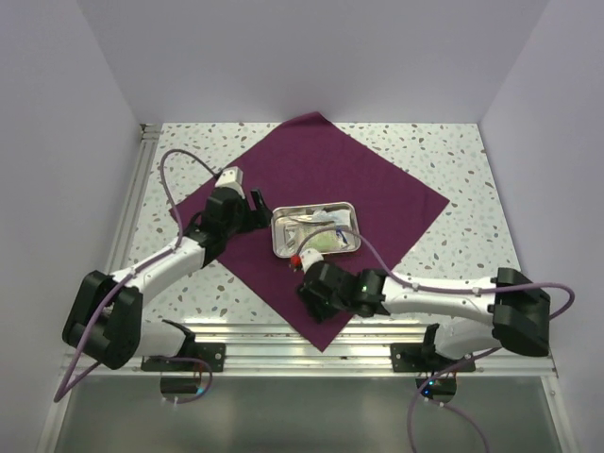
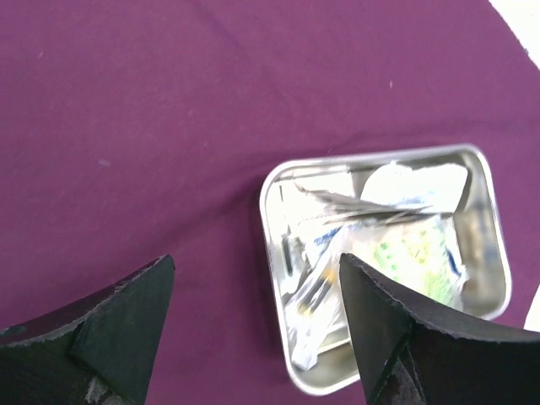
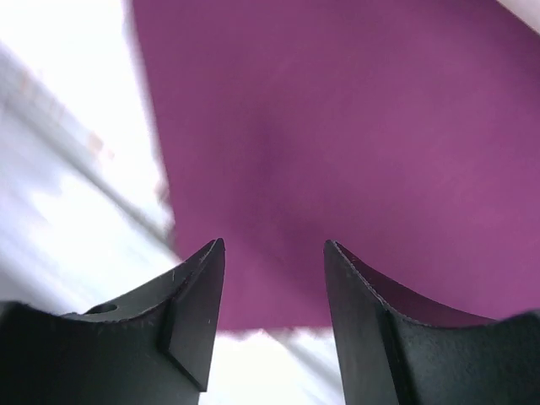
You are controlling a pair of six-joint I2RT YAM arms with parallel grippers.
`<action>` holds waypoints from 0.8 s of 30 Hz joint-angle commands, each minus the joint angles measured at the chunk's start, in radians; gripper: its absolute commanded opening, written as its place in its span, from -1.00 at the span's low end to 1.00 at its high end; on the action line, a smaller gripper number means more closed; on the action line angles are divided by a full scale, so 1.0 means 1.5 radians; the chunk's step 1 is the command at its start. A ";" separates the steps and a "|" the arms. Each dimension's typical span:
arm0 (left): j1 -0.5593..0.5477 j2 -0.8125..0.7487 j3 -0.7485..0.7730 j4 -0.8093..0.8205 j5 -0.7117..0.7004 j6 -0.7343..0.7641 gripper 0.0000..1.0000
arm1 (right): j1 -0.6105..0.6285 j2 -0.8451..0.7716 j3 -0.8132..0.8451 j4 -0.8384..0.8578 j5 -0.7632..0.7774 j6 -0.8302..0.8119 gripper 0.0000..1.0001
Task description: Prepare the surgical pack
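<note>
The surgical pack lies unwrapped: a deep purple cloth (image 1: 349,179) is spread flat as a diamond on the table, with a small steel tray (image 1: 279,247) on its middle. Metal tweezers, a green-tinted packet and other mixed supplies lie in the tray. My left gripper (image 1: 257,204) hovers open just left of the tray; in the left wrist view the cloth (image 2: 126,126) and tray (image 2: 485,283) with supplies (image 2: 405,245) lie below the left gripper (image 2: 256,260). My right gripper (image 1: 310,294) stands open over the cloth's near edge (image 3: 380,126), nothing between the fingers of the right gripper (image 3: 274,245).
The speckled tabletop (image 1: 453,160) shows around the cloth. A metal rail (image 1: 311,335) runs along the near edge, close under the cloth's near corner, and another rail (image 1: 137,189) runs up the left side. White walls close in the back and sides.
</note>
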 commanded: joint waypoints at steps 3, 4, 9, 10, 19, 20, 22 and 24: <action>-0.004 -0.068 -0.047 -0.029 0.000 0.039 0.66 | 0.144 -0.067 -0.030 -0.116 0.111 0.113 0.09; -0.004 -0.076 -0.051 -0.026 0.001 0.041 0.65 | 0.180 -0.068 -0.029 -0.133 0.124 0.145 0.09; -0.005 -0.101 -0.069 -0.031 0.007 0.048 0.65 | 0.280 -0.001 -0.004 -0.170 0.172 0.226 0.09; -0.005 -0.105 -0.070 -0.033 0.007 0.049 0.65 | 0.293 0.010 0.003 -0.178 0.181 0.237 0.09; -0.006 -0.121 -0.089 -0.028 0.010 0.050 0.65 | 0.316 0.073 0.025 -0.172 0.204 0.243 0.01; -0.006 -0.121 -0.090 -0.028 0.008 0.051 0.65 | 0.316 0.082 0.028 -0.173 0.210 0.240 0.01; -0.006 -0.124 -0.091 -0.029 0.007 0.053 0.65 | 0.316 0.090 0.034 -0.168 0.209 0.231 0.00; -0.006 -0.125 -0.093 -0.028 0.008 0.052 0.65 | 0.316 0.103 0.038 -0.164 0.200 0.223 -0.01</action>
